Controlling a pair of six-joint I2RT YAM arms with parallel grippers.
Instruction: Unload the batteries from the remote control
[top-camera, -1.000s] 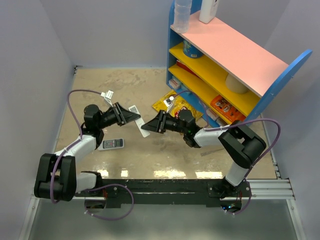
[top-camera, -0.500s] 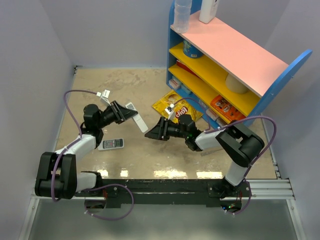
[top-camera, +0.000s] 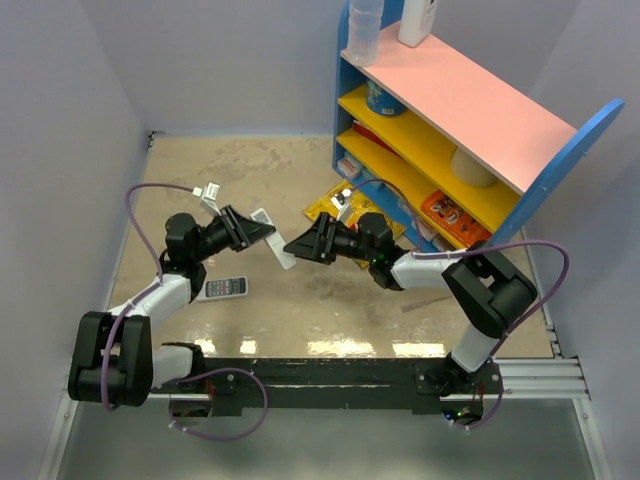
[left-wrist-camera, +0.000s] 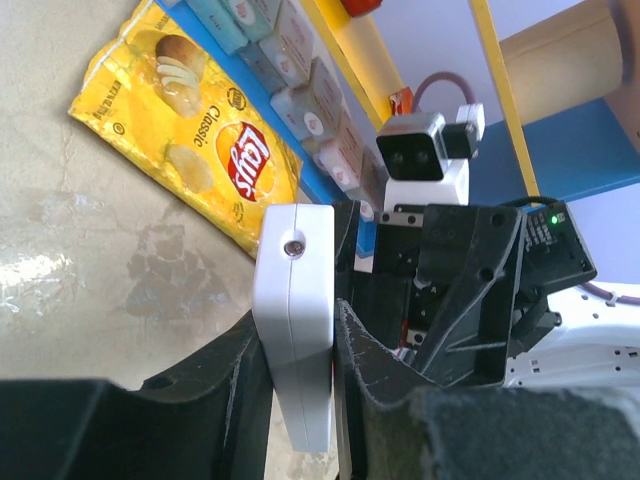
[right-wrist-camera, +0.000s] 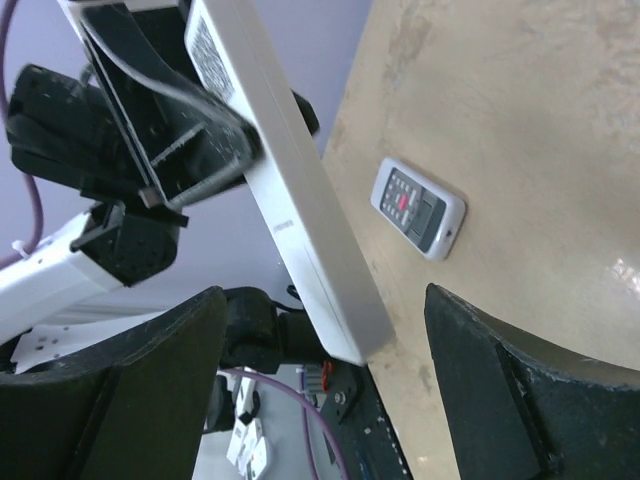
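White remote control (top-camera: 281, 253): up off the table, in the air just left of the yellow Lay's Classic chip bag (top-camera: 322, 208), tilted, far end away from the arm bases and near end angled toward the bag. Clenched across its flat faces by the left gripper (top-camera: 268, 233), one black finger (left-wrist-camera: 380, 385) pressed to each side. From the left wrist, remote control (left-wrist-camera: 295, 330) edge-on, with a small round emitter on the end turned toward that camera. From the right wrist, remote control (right-wrist-camera: 300, 215) as a long white bar, a dark printed patch at the gripped end, the other end free.

Right gripper (top-camera: 293, 247): between the remote control and the bag, released, fingers (right-wrist-camera: 140, 380) spread wide to either side of the free end. Cannot tell whether touching it.

Smaller white handset (top-camera: 227, 287) with a dark face and a red button: flat and face up on the mottled beige table (top-camera: 300, 160), well left of the bag and nearer the arm bases, apart from both grippers.

Blue-sided shelf unit (top-camera: 580, 138) with pink top and yellow boards: on the bag's right, the side away from the remote control, bag lying at its foot. Packets in the lower compartments, too small to read.
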